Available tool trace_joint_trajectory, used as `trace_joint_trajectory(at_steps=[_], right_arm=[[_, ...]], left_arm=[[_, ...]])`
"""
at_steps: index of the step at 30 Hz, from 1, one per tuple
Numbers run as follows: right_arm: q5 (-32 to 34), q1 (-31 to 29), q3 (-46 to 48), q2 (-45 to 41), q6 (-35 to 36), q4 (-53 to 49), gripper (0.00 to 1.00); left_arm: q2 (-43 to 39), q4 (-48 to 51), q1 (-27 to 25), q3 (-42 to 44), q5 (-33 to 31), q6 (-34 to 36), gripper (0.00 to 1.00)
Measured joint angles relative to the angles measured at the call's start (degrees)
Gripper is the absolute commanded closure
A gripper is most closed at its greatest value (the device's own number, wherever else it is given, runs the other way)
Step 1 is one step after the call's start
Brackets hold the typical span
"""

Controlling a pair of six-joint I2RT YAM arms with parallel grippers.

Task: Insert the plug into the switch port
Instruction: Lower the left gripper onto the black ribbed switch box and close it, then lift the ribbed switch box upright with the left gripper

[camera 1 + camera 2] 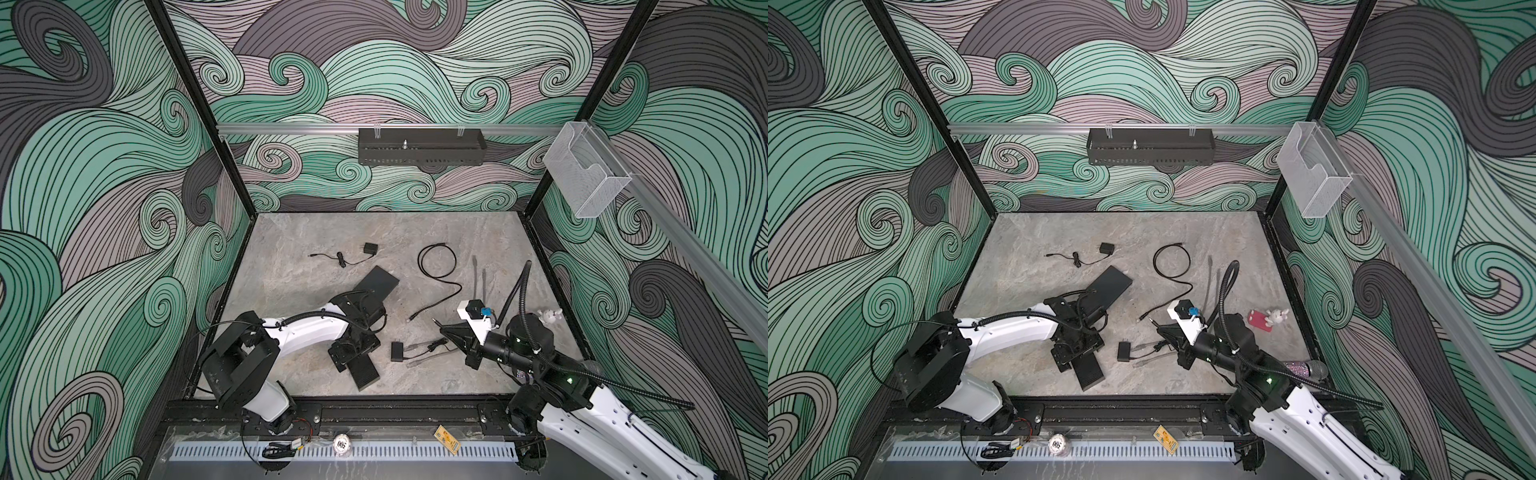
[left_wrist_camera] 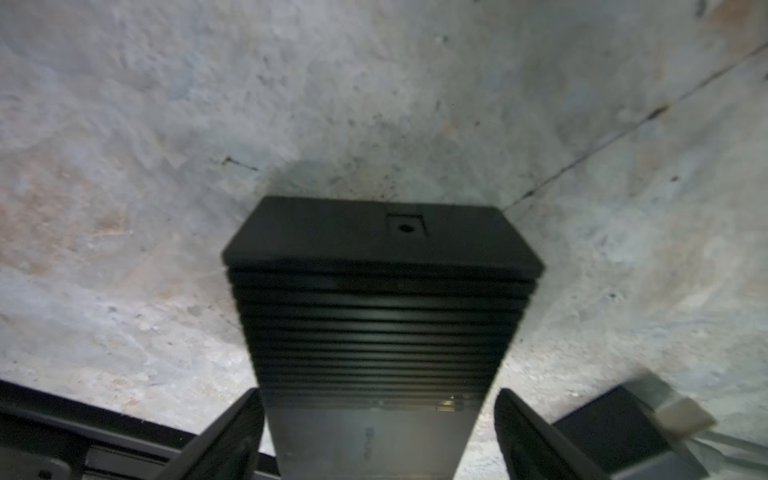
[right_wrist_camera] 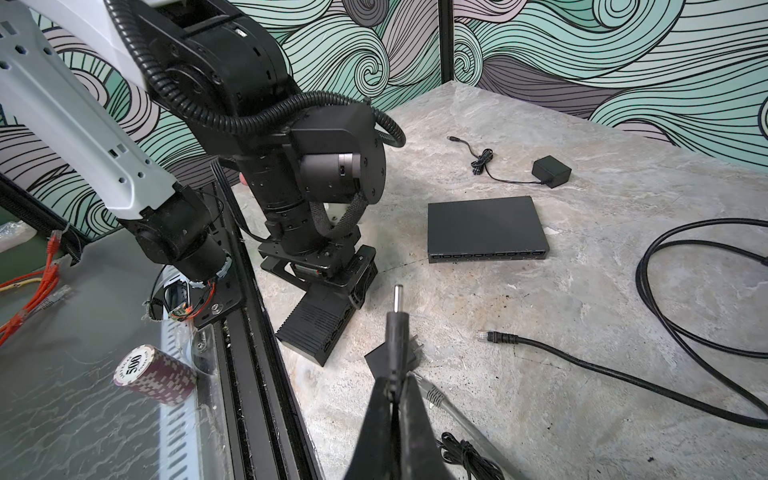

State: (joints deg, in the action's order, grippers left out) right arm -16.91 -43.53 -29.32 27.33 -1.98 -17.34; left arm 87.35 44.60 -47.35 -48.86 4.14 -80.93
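Observation:
A small black ribbed switch (image 1: 365, 374) (image 1: 1088, 374) (image 3: 320, 328) lies near the table's front edge. In the left wrist view its end face (image 2: 382, 232) shows a round port (image 2: 406, 228). My left gripper (image 1: 355, 357) (image 2: 378, 395) stands over the switch, open, one finger (image 2: 232, 432) on each side and a gap showing at the other finger. My right gripper (image 1: 442, 328) (image 1: 1160, 328) (image 3: 392, 386) is shut on the cord just behind a black barrel plug (image 3: 397, 320) (image 1: 435, 321). The plug's metal tip points toward the switch from a short way off.
A second, flat black switch (image 1: 376, 282) (image 3: 486, 226) lies farther back. A power adapter (image 1: 397, 351) and bundled cord lie under the plug. Another adapter (image 1: 370, 249), a looped black cable (image 1: 436, 266) and grey cables (image 1: 478, 282) lie behind. A pink case (image 1: 1262, 322) sits right.

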Motion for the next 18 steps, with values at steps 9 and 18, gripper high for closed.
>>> trace_joint_trajectory(at_steps=[9,18], right_arm=[[0.0,0.0,0.0,-0.2,0.0,0.0,1.0],[0.0,0.0,0.0,-0.9,0.0,0.0,1.0]], left_arm=[[0.1,-2.7,0.0,2.3,-0.5,1.0,0.22],[-0.3,-2.3,0.2,2.2,-3.5,6.2,0.4]])
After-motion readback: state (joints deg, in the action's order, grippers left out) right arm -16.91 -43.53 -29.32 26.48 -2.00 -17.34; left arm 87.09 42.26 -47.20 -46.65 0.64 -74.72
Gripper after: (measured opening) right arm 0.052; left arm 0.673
